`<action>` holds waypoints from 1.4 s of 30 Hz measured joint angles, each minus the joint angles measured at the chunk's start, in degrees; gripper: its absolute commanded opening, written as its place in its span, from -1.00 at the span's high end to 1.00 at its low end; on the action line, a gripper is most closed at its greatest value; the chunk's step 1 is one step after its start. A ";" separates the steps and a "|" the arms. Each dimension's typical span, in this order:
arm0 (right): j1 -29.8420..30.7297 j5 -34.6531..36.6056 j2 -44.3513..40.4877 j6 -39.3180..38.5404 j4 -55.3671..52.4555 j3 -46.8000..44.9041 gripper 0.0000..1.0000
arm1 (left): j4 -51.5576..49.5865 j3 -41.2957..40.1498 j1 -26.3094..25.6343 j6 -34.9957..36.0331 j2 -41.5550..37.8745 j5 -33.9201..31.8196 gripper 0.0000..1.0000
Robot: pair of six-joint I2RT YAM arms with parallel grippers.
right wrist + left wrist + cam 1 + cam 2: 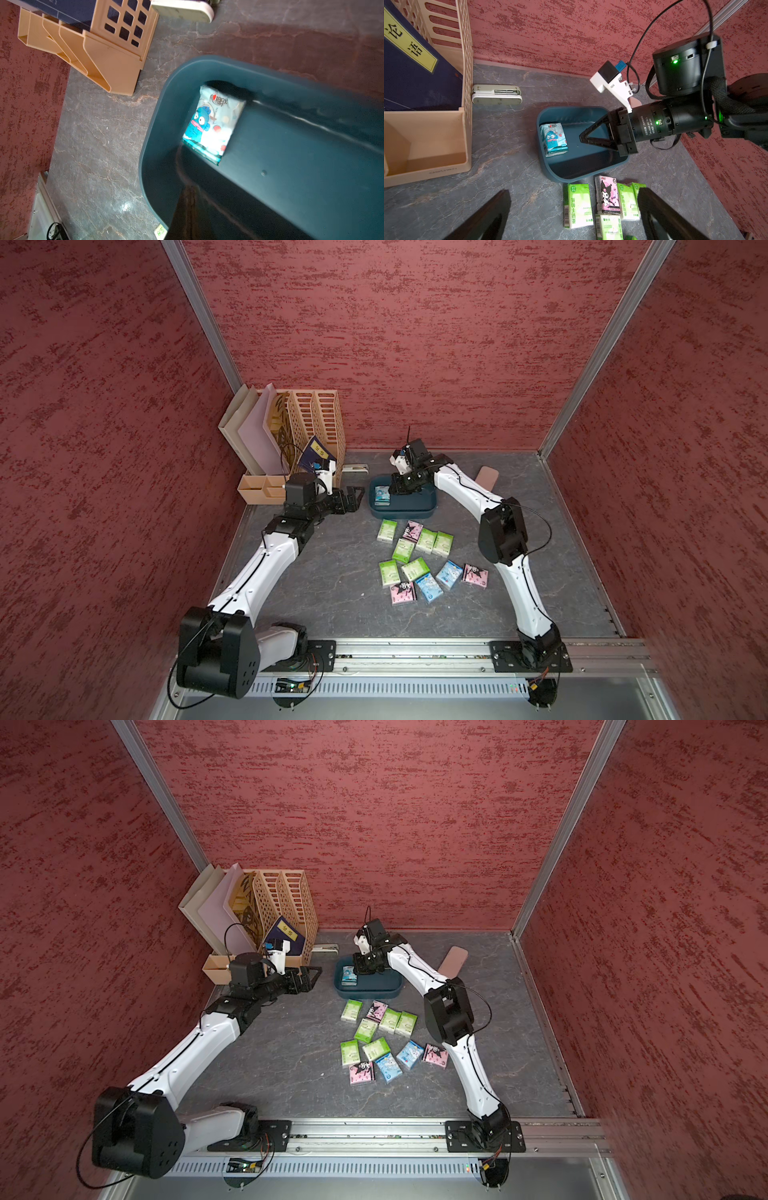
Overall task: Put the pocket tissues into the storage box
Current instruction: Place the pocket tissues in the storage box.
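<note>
we judge the packets (387,529) light, soft, slippery; pinch across the narrow sides; right gripper (581,138) closed empty over box (581,165); left gripper (352,499) spread.

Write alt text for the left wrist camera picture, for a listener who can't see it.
A dark teal rounded plastic storage tub holds one light blue pocket tissue packet, with the right arm's black tool shut and empty over it. Green-and-white tissue packets and a pink cartoon-printed packet lie on the grey table beside the tub.
</note>
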 measured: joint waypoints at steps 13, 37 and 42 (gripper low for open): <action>1.44 -1.99 5.25 -0.37 -2.16 2.54 1.00 | -0.24 0.00 -0.02 0.26 -0.17 -0.70 -1.00; 1.44 3.61 9.38 0.96 -0.55 6.40 0.85 | -0.68 0.04 0.00 1.09 0.00 -0.68 -0.99; 1.44 3.39 9.38 0.98 0.02 6.40 0.54 | -0.94 0.28 -0.02 1.07 0.31 -0.66 -0.99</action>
